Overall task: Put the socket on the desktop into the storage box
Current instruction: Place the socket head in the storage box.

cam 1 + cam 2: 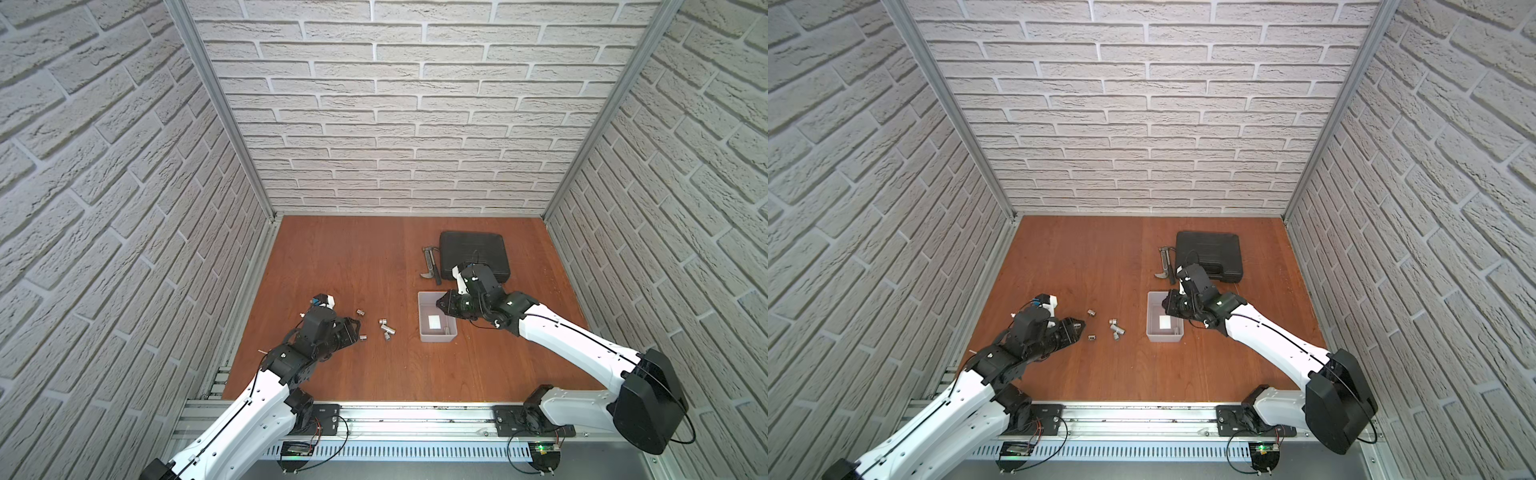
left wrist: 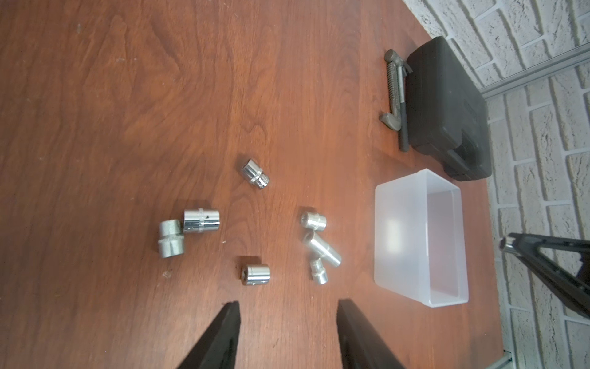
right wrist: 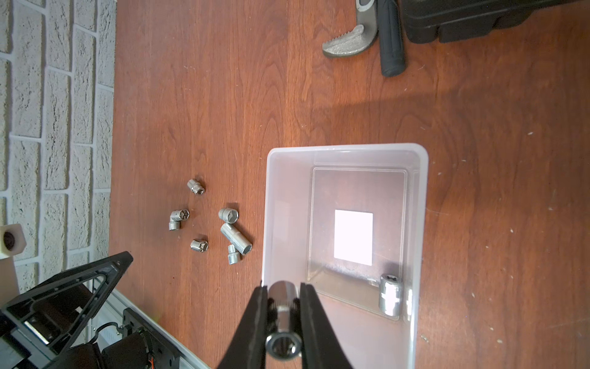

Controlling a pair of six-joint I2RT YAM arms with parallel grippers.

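Fingers (image 3: 255,319) of the right gripper (image 3: 284,287) stand narrow, pinching a long socket (image 3: 283,345) by its sides above one edge of the box (image 3: 348,147). The left gripper (image 2: 289,303) has its fingers (image 2: 223,332) apart around nothing, over the desktop (image 2: 159,96). The desktop is reddish-brown wood grain, with white brick walls (image 1: 374,124) on three sides and a metal rail (image 1: 415,415) along the near edge. Seven loose sockets (image 2: 255,274) lie scattered on it between the left gripper and the box. The box is translucent, with a white square (image 3: 353,237) on its floor and one short socket (image 3: 390,298) in a corner. Beyond it sits a shut black case (image 2: 447,105), with a wrench (image 2: 394,92) just beside.
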